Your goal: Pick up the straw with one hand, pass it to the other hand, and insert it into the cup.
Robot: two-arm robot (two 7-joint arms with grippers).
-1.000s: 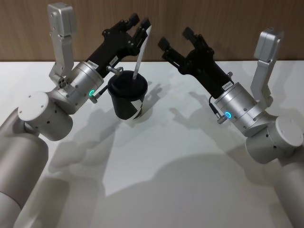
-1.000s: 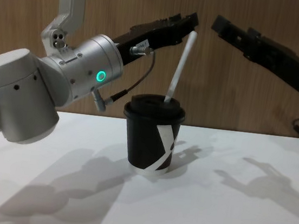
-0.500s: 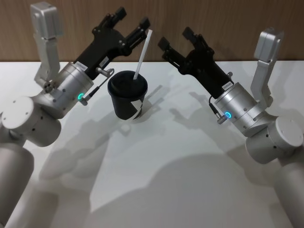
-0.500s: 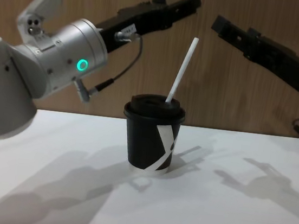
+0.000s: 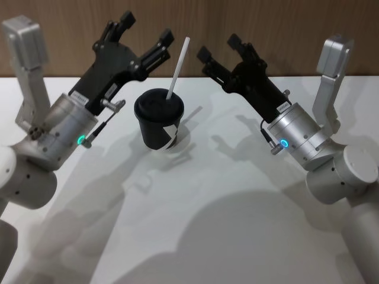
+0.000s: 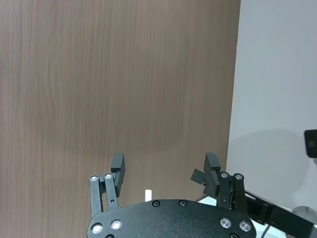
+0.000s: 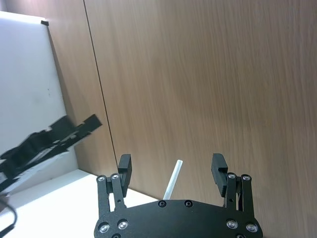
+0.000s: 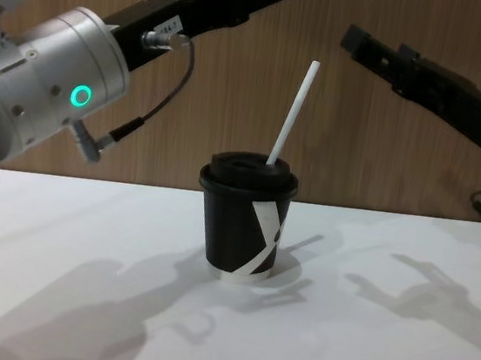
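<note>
The cup (image 5: 159, 120) stands upright on the white table (image 5: 237, 195), toward its far edge and nearer the left side than the right, just in front of the wooden wall (image 5: 266, 29). The straw (image 5: 178, 68) is seated in the lid and leans up and to the right, its top end free in the air. The left gripper (image 5: 145, 36) hangs above and to the left of the cup, its jaws spread wide with nothing between them; it is near the straw's upper end and touches neither straw nor cup. In the left wrist view the two fingertips (image 6: 118, 166) stand far apart against the wall. The right gripper (image 5: 218, 48) is raised to the right of the straw's top, jaws likewise wide apart and empty, clear of the straw; in the right wrist view the straw's tip (image 7: 173, 179) shows between its parted fingers (image 7: 218, 167), farther off and untouched.
</note>
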